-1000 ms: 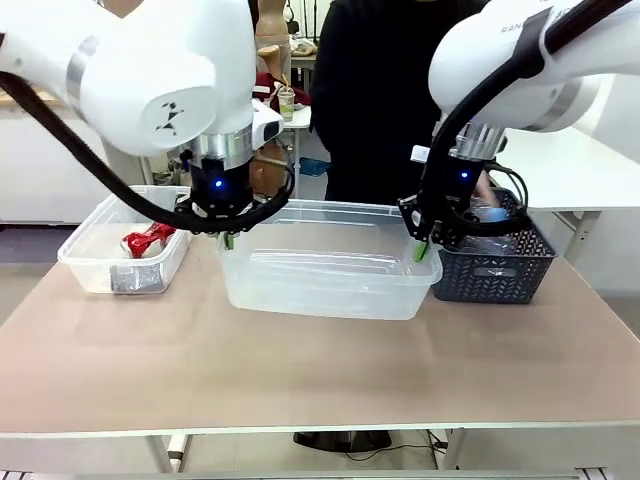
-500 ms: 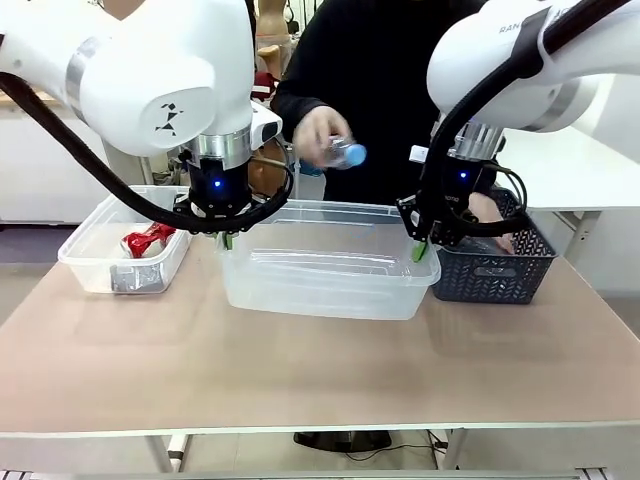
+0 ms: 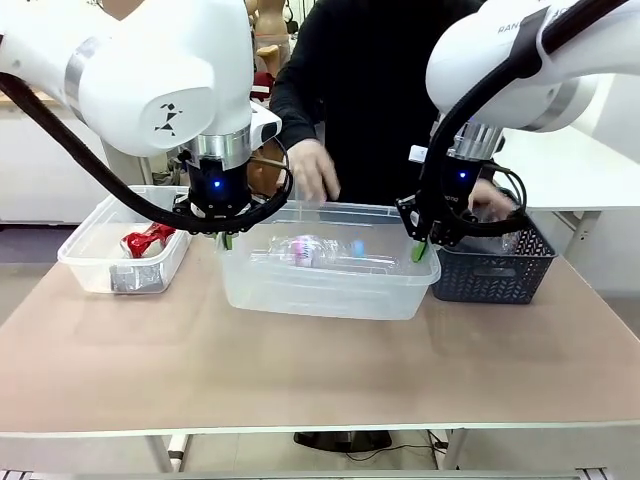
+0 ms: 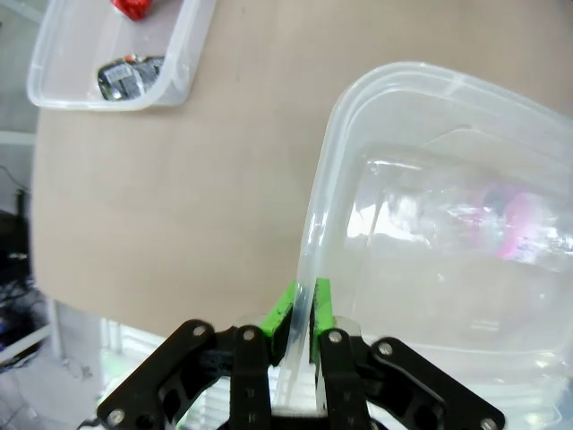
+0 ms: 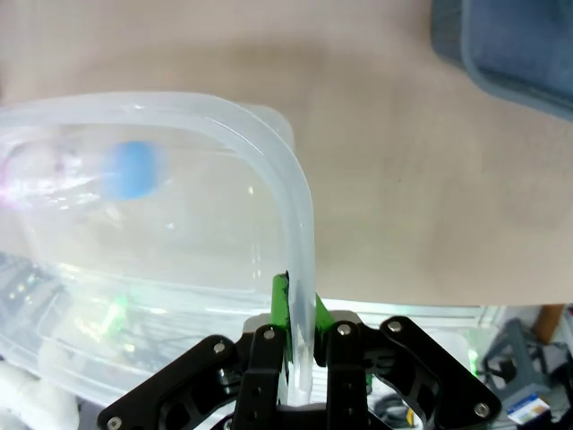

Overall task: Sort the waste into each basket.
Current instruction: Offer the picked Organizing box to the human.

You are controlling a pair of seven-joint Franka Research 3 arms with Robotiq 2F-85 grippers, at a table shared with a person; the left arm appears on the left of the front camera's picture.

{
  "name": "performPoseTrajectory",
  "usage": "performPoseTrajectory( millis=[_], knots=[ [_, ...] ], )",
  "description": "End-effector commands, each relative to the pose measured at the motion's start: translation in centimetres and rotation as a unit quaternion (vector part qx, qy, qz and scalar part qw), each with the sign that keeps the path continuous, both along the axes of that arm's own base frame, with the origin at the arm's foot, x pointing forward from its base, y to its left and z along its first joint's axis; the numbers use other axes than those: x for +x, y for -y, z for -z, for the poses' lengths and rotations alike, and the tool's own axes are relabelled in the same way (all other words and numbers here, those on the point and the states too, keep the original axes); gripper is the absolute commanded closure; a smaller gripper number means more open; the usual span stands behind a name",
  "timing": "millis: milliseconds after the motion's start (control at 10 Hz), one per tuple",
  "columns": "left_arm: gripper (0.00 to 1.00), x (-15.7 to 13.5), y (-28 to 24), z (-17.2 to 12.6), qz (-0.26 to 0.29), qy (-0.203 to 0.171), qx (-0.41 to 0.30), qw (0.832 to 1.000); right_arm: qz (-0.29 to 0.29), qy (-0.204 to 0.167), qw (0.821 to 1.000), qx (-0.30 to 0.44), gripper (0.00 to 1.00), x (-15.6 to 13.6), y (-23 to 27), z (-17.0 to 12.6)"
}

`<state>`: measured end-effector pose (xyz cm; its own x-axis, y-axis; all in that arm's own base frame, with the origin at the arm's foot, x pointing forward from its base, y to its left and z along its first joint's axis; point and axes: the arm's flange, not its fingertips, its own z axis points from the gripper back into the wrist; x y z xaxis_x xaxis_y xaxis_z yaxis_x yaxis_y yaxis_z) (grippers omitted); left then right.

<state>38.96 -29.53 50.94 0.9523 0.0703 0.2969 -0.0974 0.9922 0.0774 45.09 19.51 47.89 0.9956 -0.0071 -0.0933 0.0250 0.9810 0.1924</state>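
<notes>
Currently, the rim of the large clear rectangular plastic tub (image 3: 330,296) is pinched tight by the left gripper (image 3: 227,240) at nine o'clock and the right gripper (image 3: 421,250) at three; the clear blue-capped plastic bottle (image 3: 315,250) lies inside, lengthwise between them.

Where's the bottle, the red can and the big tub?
bottle (image 3: 315,250), front view, its labelled middle.
red can (image 3: 148,240), front view, its crushed side.
big tub (image 3: 320,296), front view, its bare front wall.
</notes>
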Motion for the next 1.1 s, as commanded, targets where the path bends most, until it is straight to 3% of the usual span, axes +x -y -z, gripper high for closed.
performPoseTrajectory(
  millis=[0,1000],
  knots=[
    [0.92,-0.17,0.27,-0.30,0.002,0.000,-0.002,1.000,-0.006,0.001,1.000,0.012,0.95,0.00,-0.68,-0.87],
    [0.92,-0.17,0.27,-0.30,0.002,0.000,-0.002,1.000,-0.006,0.001,1.000,0.012,0.95,0.00,-0.68,-0.87]
  ],
)
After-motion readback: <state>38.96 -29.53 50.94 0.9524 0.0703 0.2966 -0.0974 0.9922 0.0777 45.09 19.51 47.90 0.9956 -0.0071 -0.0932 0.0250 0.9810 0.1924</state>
